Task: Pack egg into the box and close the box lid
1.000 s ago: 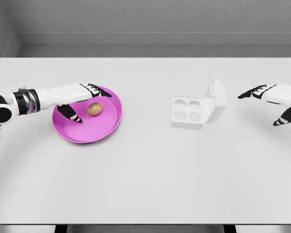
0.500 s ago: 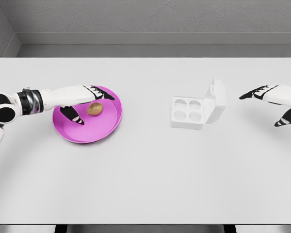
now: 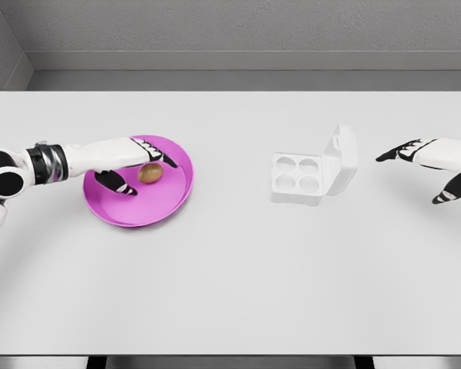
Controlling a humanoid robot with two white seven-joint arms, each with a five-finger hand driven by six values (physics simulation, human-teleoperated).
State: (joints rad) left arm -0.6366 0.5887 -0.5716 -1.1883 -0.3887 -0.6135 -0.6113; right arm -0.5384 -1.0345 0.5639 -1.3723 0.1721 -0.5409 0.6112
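At the left, the left hand [image 3: 131,161] reaches over the magenta plate [image 3: 150,211], fingers spread wide around the brown egg [image 3: 149,173] without closing on it; whether a fingertip touches the egg cannot be told. The egg lies on the plate. Right of the middle stands the white box [image 3: 298,178], lid [image 3: 342,157] raised on its right side, four cups bare. At the far right, the right hand [image 3: 434,165] hovers over the table [image 3: 230,284], fingers open, holding nothing.
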